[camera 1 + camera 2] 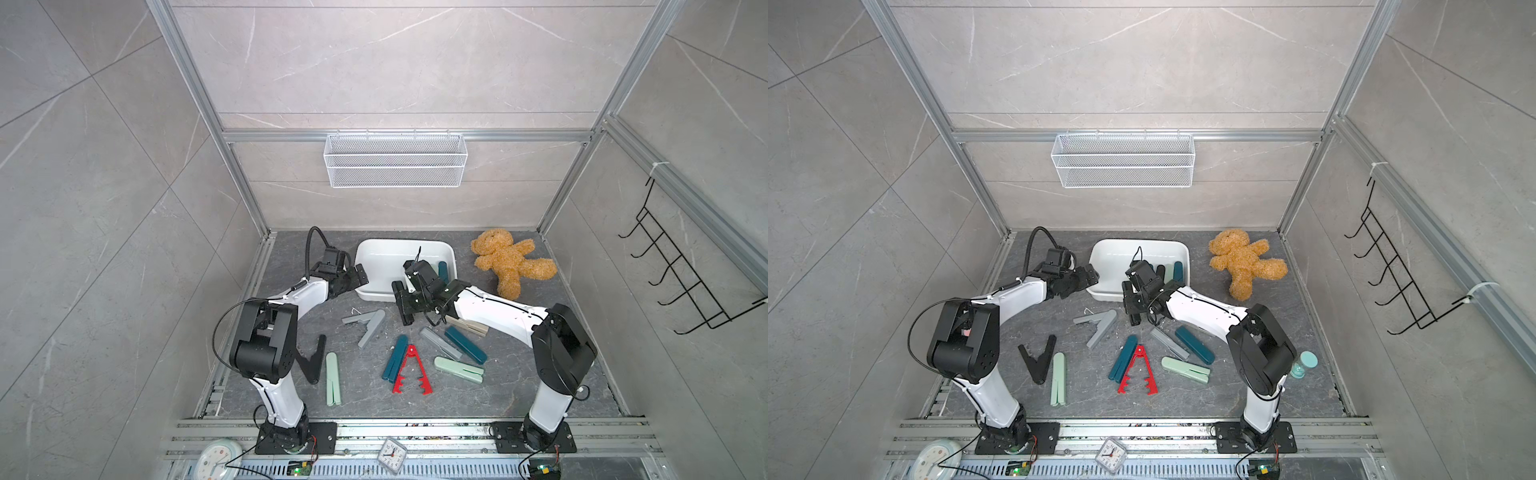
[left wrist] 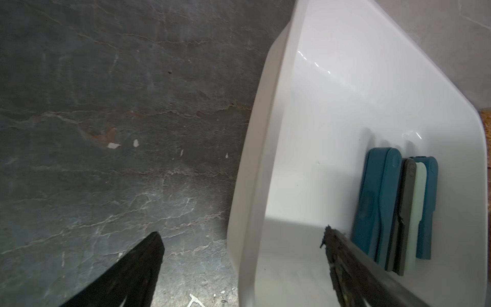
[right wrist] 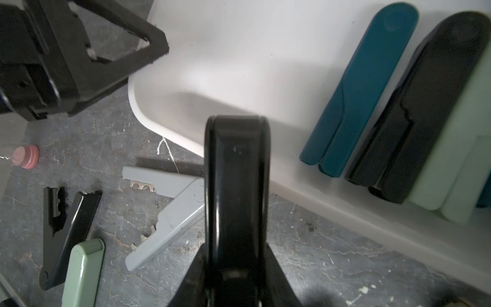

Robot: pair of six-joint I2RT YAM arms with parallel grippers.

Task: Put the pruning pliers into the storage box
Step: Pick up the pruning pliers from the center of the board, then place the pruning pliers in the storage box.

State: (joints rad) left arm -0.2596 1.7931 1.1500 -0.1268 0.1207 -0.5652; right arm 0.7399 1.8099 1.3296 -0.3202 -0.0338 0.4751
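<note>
In both top views we see the storage box by the middle of the far edge of the surface, its long axis along that edge. The left gripper hangs at the box's left end. The right gripper sits above the box's near rim. Loose tools lie between the box and the near edge. The red toothed pliers point their hinge at the far edge and splay toward the near one. The grey V-shaped pliers open toward the near left corner.

In the left wrist view the left gripper's jaws stand wide apart, holding nothing. They are astride the box's left rim. Against the right end wall four closed tools lie side by side, long axes near to far, hinges toward the far wall: teal pliers, stowed black pliers, mint pliers and second teal pliers.

In the right wrist view the right gripper is clamped on the held black pliers. They run straight out in line with its fingers, rounded end over the box's near wall.
</note>
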